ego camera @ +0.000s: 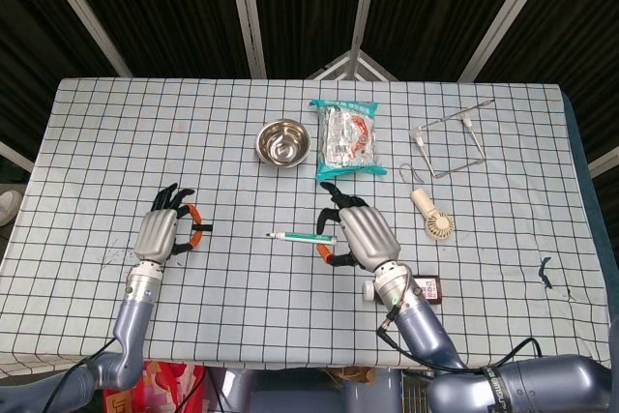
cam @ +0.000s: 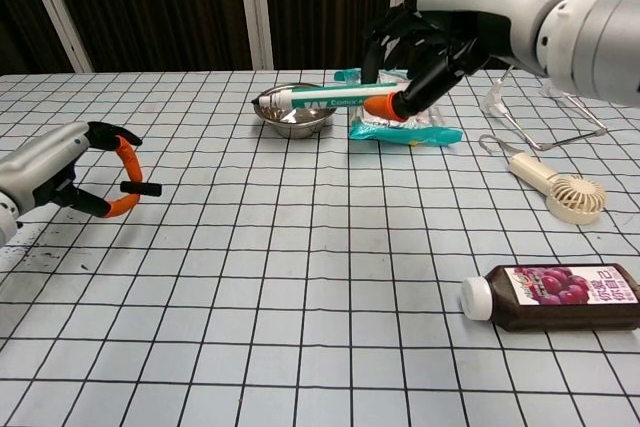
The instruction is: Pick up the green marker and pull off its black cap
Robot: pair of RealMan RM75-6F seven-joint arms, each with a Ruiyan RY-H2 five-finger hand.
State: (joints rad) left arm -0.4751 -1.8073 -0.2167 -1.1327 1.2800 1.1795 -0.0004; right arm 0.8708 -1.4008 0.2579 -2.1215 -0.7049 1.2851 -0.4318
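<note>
Right hand grips the green marker at its back end, fingers curled around the barrel — the marker lies roughly level, raised above the surface, its tip toward 9 o'clock in the head view. The black cap is off that tip; the chest view shows a small dark end there, hanging in front of the steel bowl. That view also shows the marker clear of the checked cloth, which the head view alone leaves unclear.

Left hand is at about 9 o'clock from the marker, well apart from it, holding the marker's small black cap — the chest view shows its orange-tipped thumb and finger closed on it.

At 12 o'clock from the right hand lie the steel bowl and, just beside it, a sealed snack packet. A handheld fan sits at 3 o'clock, a wire stand beyond it. The dark juice bottle lies on its side; the head view shows little of it behind the right forearm.
</note>
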